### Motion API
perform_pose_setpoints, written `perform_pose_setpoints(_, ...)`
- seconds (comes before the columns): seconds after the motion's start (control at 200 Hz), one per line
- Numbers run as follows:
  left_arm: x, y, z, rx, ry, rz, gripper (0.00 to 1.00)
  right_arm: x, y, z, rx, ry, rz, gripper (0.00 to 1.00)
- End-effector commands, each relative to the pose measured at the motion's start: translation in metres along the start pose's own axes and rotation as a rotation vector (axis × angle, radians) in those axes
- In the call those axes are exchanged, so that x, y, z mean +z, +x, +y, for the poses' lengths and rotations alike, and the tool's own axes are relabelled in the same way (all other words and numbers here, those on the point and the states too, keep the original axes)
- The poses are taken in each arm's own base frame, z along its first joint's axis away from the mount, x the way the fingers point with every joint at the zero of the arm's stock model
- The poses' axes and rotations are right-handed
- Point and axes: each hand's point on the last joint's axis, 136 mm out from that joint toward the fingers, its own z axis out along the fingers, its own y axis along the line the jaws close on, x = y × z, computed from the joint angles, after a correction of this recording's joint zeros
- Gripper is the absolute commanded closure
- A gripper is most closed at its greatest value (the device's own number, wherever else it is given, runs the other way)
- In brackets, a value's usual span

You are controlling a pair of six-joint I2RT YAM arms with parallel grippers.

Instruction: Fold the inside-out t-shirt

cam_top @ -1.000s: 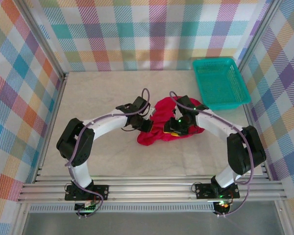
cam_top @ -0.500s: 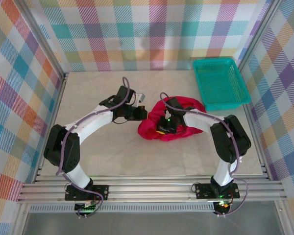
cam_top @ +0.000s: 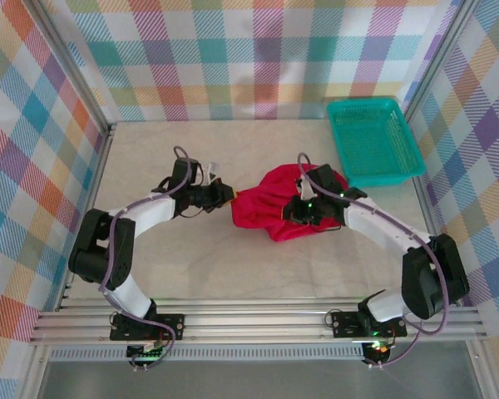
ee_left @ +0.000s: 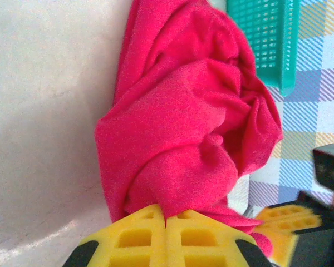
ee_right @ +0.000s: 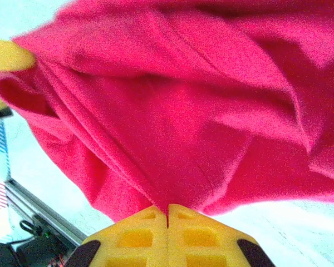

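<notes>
One bright red t-shirt [cam_top: 270, 214] is bunched into deep, creased folds.

The counter [cam_top: 150, 154] was a pale beige slab with a faint marbled look, lit bright and even, with only soft shadows on it. Pastel plaid cloth covered all three sides: the back wall [cam_top: 258, 58], the left wall [cam_top: 21, 166] and the right wall [cam_top: 482, 183]. Bare aluminium posts [cam_top: 73, 71] ran up the corners, and slotted aluminium rails [cam_top: 258, 320] lined the near edge, with a grey strip [cam_top: 274, 374] below them.
</notes>
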Motion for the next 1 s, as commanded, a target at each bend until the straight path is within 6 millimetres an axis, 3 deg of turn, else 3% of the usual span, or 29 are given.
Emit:
perform_pose_setpoints(0.0, -0.005, -0.029, 0.009, -0.015, -0.001, -0.115, 0.86, 0.013, 0.019, -0.021, 0.050, 0.035, 0.080, 1.00)
perform_pose_setpoints(0.04, -0.007, -0.027, 0.010, 0.001, -0.020, -0.108, 0.68, 0.016, 0.019, -0.019, 0.055, 0.018, 0.089, 1.00)
perform_pose_setpoints(0.065, -0.010, -0.027, 0.010, 0.019, -0.034, -0.109, 0.63, 0.016, 0.018, -0.016, 0.055, 0.005, 0.090, 1.00)
perform_pose_setpoints(0.185, -0.032, -0.021, -0.003, 0.154, -0.119, -0.112, 0.46, 0.017, 0.013, -0.006, 0.059, -0.038, 0.086, 1.00)
perform_pose_setpoints(0.275, -0.040, -0.010, -0.019, 0.238, -0.152, -0.088, 0.40, 0.015, 0.008, -0.001, 0.059, -0.049, 0.078, 1.00)
perform_pose_setpoints(0.39, -0.024, 0.019, -0.036, 0.259, -0.143, 0.001, 0.38, 0.014, 0.006, 0.000, 0.057, -0.048, 0.073, 1.00)
perform_pose_setpoints(0.465, -0.008, 0.041, -0.036, 0.236, -0.125, 0.063, 0.38, 0.015, 0.005, 0.001, 0.060, -0.048, 0.073, 1.00)
perform_pose_setpoints(0.82, 0.002, 0.097, -0.002, 0.265, -0.247, 0.250, 0.39, 0.017, -0.003, 0.005, 0.055, -0.043, 0.075, 1.00)
perform_pose_setpoints(0.995, 0.013, 0.110, 0.014, 0.256, -0.286, 0.296, 0.38, 0.018, -0.005, 0.006, 0.060, -0.051, 0.075, 1.00)
